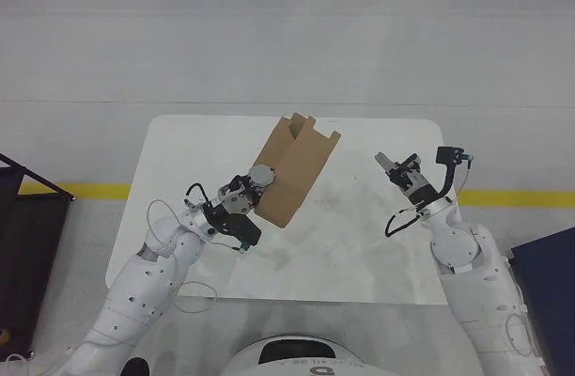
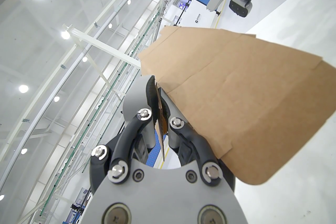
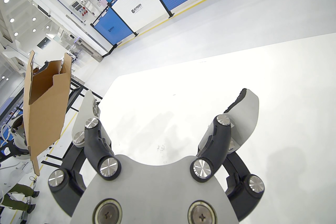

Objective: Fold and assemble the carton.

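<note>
Partly opened carton (image 1: 292, 169) held over the counter (image 1: 363, 254), toward 11 o'clock from its centre; a thin edge at the carton's 7 o'clock end is clamped between the left fingers (image 2: 135, 99). The right fingers (image 3: 248, 109) are spread apart and empty, well off at the carton's 3 o'clock. Risk is judged to lie in the one-edge grip — the board may be creased or let slip, and the half-formed tube flattened if pressed before being braced.
</note>
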Available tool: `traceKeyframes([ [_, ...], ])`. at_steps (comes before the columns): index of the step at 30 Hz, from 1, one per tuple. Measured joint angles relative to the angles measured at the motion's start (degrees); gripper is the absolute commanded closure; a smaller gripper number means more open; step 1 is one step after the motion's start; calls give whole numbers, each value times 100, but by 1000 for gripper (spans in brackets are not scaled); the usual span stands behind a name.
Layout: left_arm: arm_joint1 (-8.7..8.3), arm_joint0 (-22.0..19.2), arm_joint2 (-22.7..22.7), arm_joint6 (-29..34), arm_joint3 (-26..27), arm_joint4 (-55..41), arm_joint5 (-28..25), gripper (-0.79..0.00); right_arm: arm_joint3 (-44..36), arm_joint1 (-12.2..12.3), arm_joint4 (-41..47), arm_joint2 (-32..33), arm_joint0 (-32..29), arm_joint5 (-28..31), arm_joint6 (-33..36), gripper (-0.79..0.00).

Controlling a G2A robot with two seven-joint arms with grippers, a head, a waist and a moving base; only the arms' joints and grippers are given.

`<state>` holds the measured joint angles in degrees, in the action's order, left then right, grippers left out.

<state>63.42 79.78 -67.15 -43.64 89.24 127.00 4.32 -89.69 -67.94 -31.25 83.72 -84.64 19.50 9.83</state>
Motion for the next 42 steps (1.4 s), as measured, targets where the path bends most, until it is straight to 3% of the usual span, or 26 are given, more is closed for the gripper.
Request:
traceKeyframes([
  [25,0,0,0,0,0,0,0,0,-14,-9,85,-37,-9,59,-7,-785],
  [33,35,-106,127,242,-182,40,-60,0,122,-33,2066,-137,125,1402,553,-785],
  [42,180,-491,606,384,-483,-202,-145,0,326,-89,3235,-948,466,1653,1832,-785],
])
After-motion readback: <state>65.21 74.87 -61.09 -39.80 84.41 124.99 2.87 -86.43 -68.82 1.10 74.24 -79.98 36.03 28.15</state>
